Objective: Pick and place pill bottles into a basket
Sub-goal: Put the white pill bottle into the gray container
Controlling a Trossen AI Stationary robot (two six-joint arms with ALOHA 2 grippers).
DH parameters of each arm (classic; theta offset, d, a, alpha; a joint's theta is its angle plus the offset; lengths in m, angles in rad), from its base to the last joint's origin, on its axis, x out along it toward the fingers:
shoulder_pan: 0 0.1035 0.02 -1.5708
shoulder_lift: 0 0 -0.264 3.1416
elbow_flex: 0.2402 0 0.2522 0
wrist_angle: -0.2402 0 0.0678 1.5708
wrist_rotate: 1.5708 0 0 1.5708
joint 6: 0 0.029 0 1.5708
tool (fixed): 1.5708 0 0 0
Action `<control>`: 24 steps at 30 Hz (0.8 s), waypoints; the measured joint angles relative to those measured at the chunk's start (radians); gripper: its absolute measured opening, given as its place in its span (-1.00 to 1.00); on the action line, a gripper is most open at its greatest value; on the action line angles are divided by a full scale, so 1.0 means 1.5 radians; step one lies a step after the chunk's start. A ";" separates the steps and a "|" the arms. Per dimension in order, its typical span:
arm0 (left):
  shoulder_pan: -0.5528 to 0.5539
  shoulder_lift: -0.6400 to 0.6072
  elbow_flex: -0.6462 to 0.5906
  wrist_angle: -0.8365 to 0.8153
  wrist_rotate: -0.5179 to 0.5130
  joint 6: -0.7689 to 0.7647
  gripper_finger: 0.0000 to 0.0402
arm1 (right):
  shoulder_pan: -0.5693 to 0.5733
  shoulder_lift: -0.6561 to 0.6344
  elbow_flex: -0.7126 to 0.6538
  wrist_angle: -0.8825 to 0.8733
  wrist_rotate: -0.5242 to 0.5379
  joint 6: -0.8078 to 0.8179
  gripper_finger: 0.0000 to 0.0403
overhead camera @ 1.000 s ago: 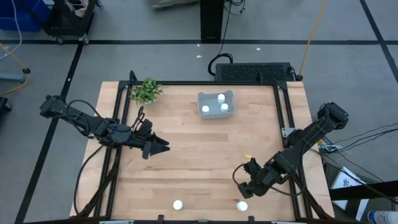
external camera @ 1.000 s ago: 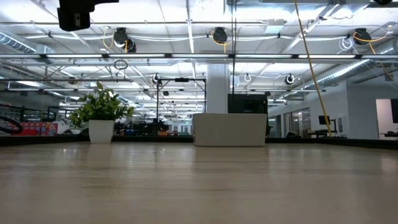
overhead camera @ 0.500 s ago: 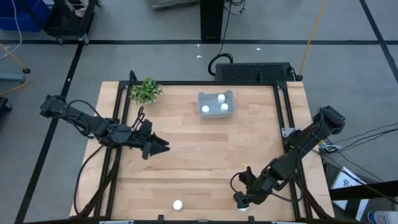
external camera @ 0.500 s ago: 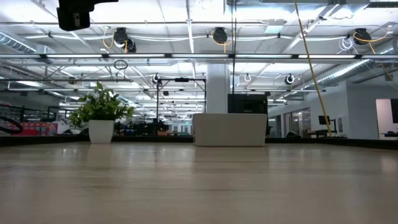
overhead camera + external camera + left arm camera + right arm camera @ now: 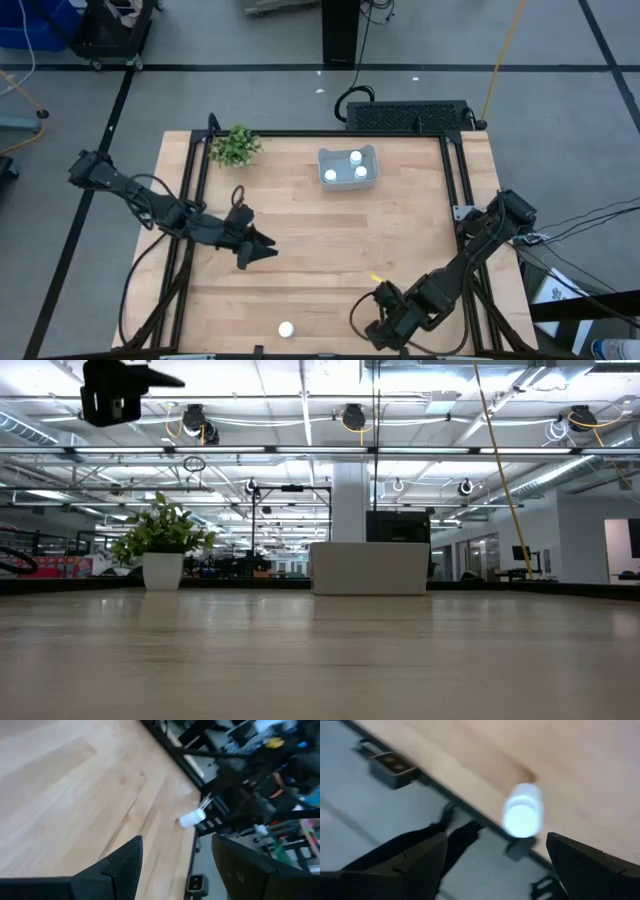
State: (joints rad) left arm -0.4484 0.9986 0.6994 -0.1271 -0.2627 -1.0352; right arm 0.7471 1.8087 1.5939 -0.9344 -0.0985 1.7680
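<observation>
The right gripper [image 5: 378,333] at the wooden table's [image 5: 300,240] near edge hides its bottle from above; its wrist view shows spread fingers and a pill bottle [image 5: 522,811] standing upright at the table edge. The left gripper [image 5: 262,249], fingers apart, hovers mid-table. Another bottle [image 5: 286,328] stands near the front edge; three sit in the basket [image 5: 348,167] beside a plant [image 5: 235,146].
</observation>
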 joint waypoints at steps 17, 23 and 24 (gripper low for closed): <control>0.000 0.026 0.000 0.019 0.001 -0.007 0.21 | 0.003 0.066 0.056 -0.079 0.000 -0.017 0.67; 0.000 0.026 0.000 0.019 0.002 -0.009 0.21 | 0.003 0.065 0.052 -0.080 0.016 -0.006 0.67; 0.000 0.026 0.000 0.019 0.002 -0.010 0.21 | 0.003 0.064 0.044 -0.074 0.014 -0.004 0.67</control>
State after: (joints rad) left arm -0.4484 1.0378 0.6994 -0.0994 -0.2600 -1.0496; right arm 0.7513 1.9045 1.6596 -1.0448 -0.0776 1.7620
